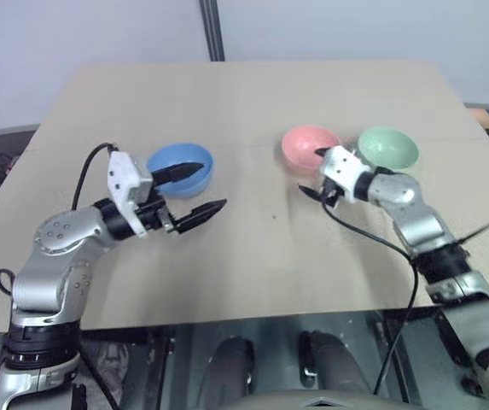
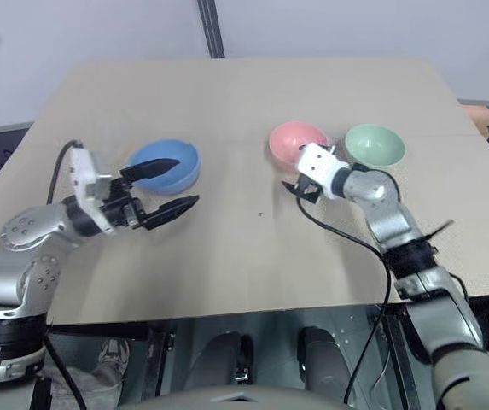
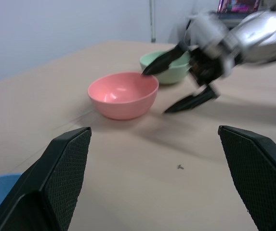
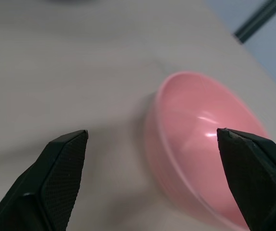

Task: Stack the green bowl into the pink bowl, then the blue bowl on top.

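All three bowls sit apart on my table (image 1: 253, 256), none stacked yet. The pink bowl (image 1: 309, 147) and the green bowl (image 1: 387, 147) stand upright side by side toward the far right, very close together; whether their rims touch I cannot tell. The blue bowl (image 1: 180, 168) stands alone on the left, well apart from those two.

My right gripper (image 1: 312, 173) reaches in from the right, its fingers spread wide and holding nothing. It is at the pink bowl's near rim: one finger (image 1: 322, 153) lies over that rim and the other (image 1: 309, 192) sits lower, over bare table in front of the bowl. In the right wrist view the pink bowl (image 4: 203, 144) lies between my two fingertips, nearer one of them. I cannot tell whether a finger touches it.

My left gripper (image 1: 195, 190) is just in front of the blue bowl, also spread wide and empty. Its upper finger (image 1: 180, 171) crosses in front of the bowl's near side, and the lower one (image 1: 201, 213) hangs over the table. It points to the right, toward the pink and green bowls.
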Tool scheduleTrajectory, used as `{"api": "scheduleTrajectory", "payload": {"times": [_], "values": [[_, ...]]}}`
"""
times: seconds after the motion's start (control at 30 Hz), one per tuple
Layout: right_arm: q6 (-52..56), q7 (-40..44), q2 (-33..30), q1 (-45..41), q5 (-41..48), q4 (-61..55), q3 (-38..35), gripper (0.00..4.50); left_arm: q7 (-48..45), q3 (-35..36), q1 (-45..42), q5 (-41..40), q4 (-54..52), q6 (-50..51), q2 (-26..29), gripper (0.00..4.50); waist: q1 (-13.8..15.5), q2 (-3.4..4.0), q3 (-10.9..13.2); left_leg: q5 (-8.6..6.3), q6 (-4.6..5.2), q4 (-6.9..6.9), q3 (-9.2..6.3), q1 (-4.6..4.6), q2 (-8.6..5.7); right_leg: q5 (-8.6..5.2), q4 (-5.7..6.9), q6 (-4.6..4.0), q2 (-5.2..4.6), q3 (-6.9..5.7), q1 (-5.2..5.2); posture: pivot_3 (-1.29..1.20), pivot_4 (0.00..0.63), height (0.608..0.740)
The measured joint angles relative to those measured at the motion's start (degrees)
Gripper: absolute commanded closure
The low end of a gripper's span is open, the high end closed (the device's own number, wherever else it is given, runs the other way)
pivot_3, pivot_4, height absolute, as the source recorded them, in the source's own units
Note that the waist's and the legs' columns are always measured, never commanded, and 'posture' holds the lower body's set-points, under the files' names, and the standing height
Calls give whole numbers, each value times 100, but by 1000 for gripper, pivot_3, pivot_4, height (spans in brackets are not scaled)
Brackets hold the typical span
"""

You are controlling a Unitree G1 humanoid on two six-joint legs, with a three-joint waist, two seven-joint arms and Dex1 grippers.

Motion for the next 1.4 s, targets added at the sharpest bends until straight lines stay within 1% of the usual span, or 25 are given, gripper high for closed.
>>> {"api": "scheduleTrajectory", "payload": {"times": [0.03, 0.07, 0.2, 0.27, 0.3, 0.43, 0.5, 0.57, 0.6, 0.63, 0.67, 0.73, 0.77, 0.83, 0.97, 1.0, 1.03, 1.1, 1.17, 1.2, 1.23, 1.33, 1.4], "values": [[-306, -13, 7, -193, -194, 446, 136, 733, 8, 81, 76, -64, -51, 21, 4, 0, 0, 0, 0, 10, -17, 0, 0, -4, -3, 0, -4, 0, -4, 0, 0, 0, 150, 740], [-571, -31, 1, -341, -355, 799, 198, 1336, 20, 136, 145, -122, -106, 55, 6, 0, 4, 0, 0, 10, -18, 0, -2, -9, -4, 0, -9, 0, -6, -2, 0, 0, 150, 740], [-1187, -134, -28, -699, -667, 1604, 289, 3123, 112, 257, 341, -230, -295, 93, 6, 0, -10, 0, 0, 10, -17, -3, 0, -9, -2, 0, -14, 1, -7, 1, 0, 0, 150, 740], [-1514, -180, -43, -876, -819, 1947, 311, 4152, 193, 300, 468, -268, -423, 95, 5, 0, -18, 1, 0, 10, -18, -8, -1, -7, -1, 0, -13, 0, -6, 0, -1, 0, 150, 740], [-1623, -214, -50, -920, -891, 2072, 312, 4420, 242, 319, 510, -271, -456, 96, 5, 0, -17, 1, 0, 10, -19, -9, -2, -7, 0, 0, -13, 0, -5, -2, -1, 0, 150, 740], [-1966, -190, -94, -958, -1011, 2100, 327, 4420, 360, 406, 619, -269, -515, 83, -6, 0, -19, 5, 3, 11, -19, -10, -2, -4, 2, 0, -8, 0, -3, -2, -2, 0, 150, 740], [-1980, -12, -169, -907, -949, 1795, 297, 4420, 425, 427, 653, -249, -513, 68, -40, 0, -17, 8, 5, 11, -19, -9, -2, -5, 3, 0, -7, 0, -4, -1, -2, 0, 150, 740], [-1848, 386, -286, -489, -502, 805, 77, 4420, 529, 418, 651, -111, -482, -4, -58, 0, 5, 7, 4, 10, -19, -10, -8, -3, 14, 0, -6, 0, -4, -6, 1, 0, 150, 740], [-1659, 620, -407, -163, -246, 130, 10, 4420, 554, 401, 633, -22, -452, -55, -68, 0, 24, 7, 4, 10, -19, -10, -12, -7, 16, 0, -7, 0, -5, -11, 1, 0, 150, 740], [-1459, 865, -570, 221, -1, -550, -26, 4420, 582, 392, 627, 32, -397, -88, -75, 0, 56, 8, 4, 9, -18, -10, -17, -7, 16, 0, -9, 0, -8, -17, 4, 0, 150, 740], [-1101, 1201, -833, 825, 317, -1436, -61, 4420, 611, 382, 619, 108, -273, -146, -82, 0, 89, 9, 4, 9, -18, -10, -16, -9, 16, 0, -12, 0, -11, -18, 5, 0, 150, 740], [-792, 1423, -1031, 1246, 490, -1985, -65, 4420, 628, 373, 604, 190, -179, -179, -88, 0, 104, 10, 4, 7, -15, -10, -10, -9, 12, 0, -14, 1, -14, -15, 4, 0, 150, 740], [-361, 1646, -1290, 1725, 628, -2643, -88, 4420, 637, 323, 516, 236, -67, -196, -111, 0, 110, 14, 8, -4, 4, -6, -2, -8, 8, 0, -16, 2, -18, -11, 3, 0, 150, 740], [105, 1862, -1539, 2143, 692, -3423, -39, 4420, 642, 298, 456, 284, 6, -257, -137, 0, 112, 12, 6, -7, 9, -2, -2, 2, 6, -1, -14, 3, -14, -11, 7, 0, 150, 740], [672, 2040, -1533, 2213, 384, -4001, 404, 4420, 641, 123, 362, 413, 70, -368, -227, 0, 42, 10, 5, -1, 2, 4, -4, 17, 6, -10, 4, -9, 1, -12, 10, 0, 150, 740], [747, 2053, -1493, 2187, 295, -4009, 497, 3745, 638, 90, 354, 427, 106, -393, -233, 0, 35, 10, 5, 2, -3, 4, -7, 20, 6, -17, 11, -12, 3, -14, 9, 0, 150, 740], [833, 2074, -1412, 2123, 218, -4012, 589, 3493, 639, 50, 318, 454, 157, -399, -246, 0, 28, 10, 5, 6, -9, 5, -8, 23, 8, -21, 19, -7, 6, -13, 9, 0, 150, 740], [1067, 2061, -1138, 2014, 130, -4015, 751, 2548, 638, 3, 216, 513, 223, -419, -247, 0, 22, 7, 5, 12, -19, 6, -10, 23, 10, -20, 34, -8, 12, -14, 7, 0, 150, 740], [1192, 2017, -1013, 1987, 136, -4088, 779, 1553, 636, -5, 184, 519, 238, -438, -246, 0, 24, 8, 5, 13, -21, 6, -13, 23, 10, -7, 42, -20, 12, -11, 4, 0, 150, 740], [1277, 1987, -1007, 1988, 161, -4146, 731, 1219, 634, -4, 187, 522, 252, -440, -246, 0, 28, 7, 5, 13, -21, 6, -14, 20, 9, -2, 41, -11, 11, -12, 4, 0, 150, 740], [1422, 1903, -956, 1988, 234, -4226, 598, 992, 634, -5, 197, 523, 260, -440, -246, 0, 32, 7, 5, 14, -21, 6, -15, 16, 9, 0, 39, -9, 9, -12, 1, 0, 150, 740], [2165, 1653, -667, 1909, 856, -4649, -138, 992, 635, -3, 219, 523, 262, -440, -245, 0, 36, 7, 5, 13, -21, 6, -14, 11, 6, 1, 34, -8, 4, -11, 0, 0, 150, 740], [2739, 1488, -566, 1521, 1433, -4858, -800, 992, 654, -4, 232, 523, 261, -441, -265, 0, 32, 7, 6, 13, -20, 6, -13, 10, 6, 1, 32, -7, 2, -11, 0, 0, 150, 740]]}}
